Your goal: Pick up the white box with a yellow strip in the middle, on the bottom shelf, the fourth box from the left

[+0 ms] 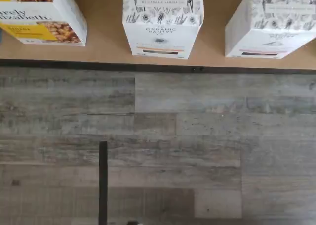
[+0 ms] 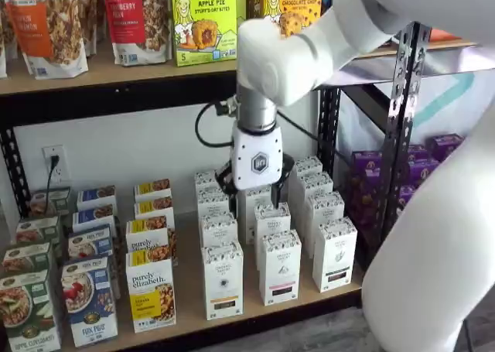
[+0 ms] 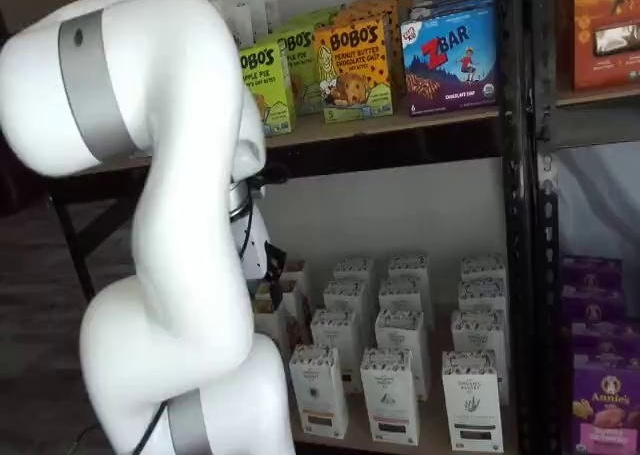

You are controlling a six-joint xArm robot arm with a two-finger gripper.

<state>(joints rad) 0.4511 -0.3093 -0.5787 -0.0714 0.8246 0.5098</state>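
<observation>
The white box [image 2: 223,278] with the short yellow-orange strip low on its front stands upright at the front edge of the bottom shelf [image 2: 255,315], just beside the purely elizabeth granola box [image 2: 150,294] on one side and a matching carton with a pink strip [image 2: 279,265] on the other; in the wrist view it sits centred at the shelf's lip [image 1: 162,22]. The end effector [image 2: 257,183] hangs in front of the rows of white cartons, touching nothing; its fingers are tucked against the cartons behind, so I cannot tell whether they are spread or pressed together. This looks like the approach step, with no grasp begun. The next move likely calls for lining up over the target's top, spreading the fingers wide enough to straddle it, and descending without clipping the close neighbours.
</observation>
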